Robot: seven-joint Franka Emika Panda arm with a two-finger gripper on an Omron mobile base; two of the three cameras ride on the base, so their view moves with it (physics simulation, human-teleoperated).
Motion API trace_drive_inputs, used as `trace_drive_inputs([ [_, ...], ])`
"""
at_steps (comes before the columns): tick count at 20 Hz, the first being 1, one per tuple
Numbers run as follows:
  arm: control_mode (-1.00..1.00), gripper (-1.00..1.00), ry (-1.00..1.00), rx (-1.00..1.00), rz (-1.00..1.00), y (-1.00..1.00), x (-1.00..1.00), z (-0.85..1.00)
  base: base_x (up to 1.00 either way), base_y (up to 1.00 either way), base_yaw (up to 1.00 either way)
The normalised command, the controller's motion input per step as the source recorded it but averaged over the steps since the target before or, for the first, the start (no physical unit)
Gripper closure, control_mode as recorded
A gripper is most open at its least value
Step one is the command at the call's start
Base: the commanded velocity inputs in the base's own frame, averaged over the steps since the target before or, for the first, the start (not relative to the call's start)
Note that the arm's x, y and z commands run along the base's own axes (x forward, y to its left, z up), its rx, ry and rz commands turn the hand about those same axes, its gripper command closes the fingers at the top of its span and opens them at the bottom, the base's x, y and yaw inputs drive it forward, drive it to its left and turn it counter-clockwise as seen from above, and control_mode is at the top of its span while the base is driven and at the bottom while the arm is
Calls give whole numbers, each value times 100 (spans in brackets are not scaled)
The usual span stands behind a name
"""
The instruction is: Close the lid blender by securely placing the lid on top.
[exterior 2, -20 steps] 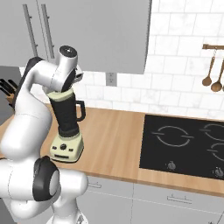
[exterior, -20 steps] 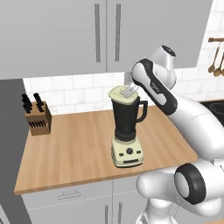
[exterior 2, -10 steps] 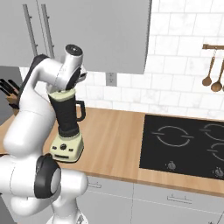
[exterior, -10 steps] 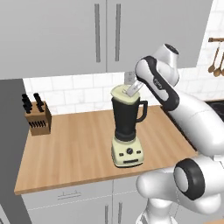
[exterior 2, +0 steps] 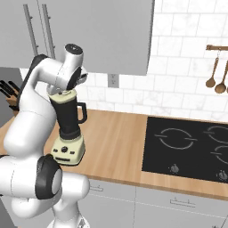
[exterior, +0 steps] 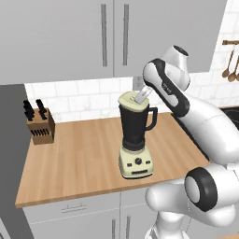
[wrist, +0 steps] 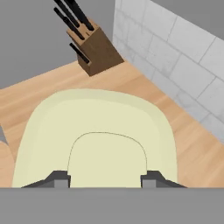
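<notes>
Since the lid already sits across the top of the blender, which stands mid-counter in the left base view, I judge the step is seating it squarely: press straight down, keep it level, then let go without dragging it. From the right base view, my pincer reaches down onto the lid over the dark jar. Through the hand view, my fingertips straddle the lid's raised centre, set wide apart, with the knife block beyond.

The lid's near edge is cut off below, and the tool's fingertips are in view near the bottom.
</notes>
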Motion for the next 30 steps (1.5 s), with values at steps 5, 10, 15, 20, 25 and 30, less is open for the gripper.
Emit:
trace_drive_inputs([
  [5,-100,100,10,-10,4,3,0,-22,0,0,0],
  [10,-100,100,2,-3,1,2,0,-5,0,0,0],
  [15,-100,100,1,-3,0,9,0,-7,0,0,0],
  [20,-100,100,3,-6,0,16,2,-2,0,0,0],
  [25,-100,100,10,-13,0,16,0,0,0,0,0],
  [30,-100,100,4,-11,2,-14,-18,-3,0,0,0],
])
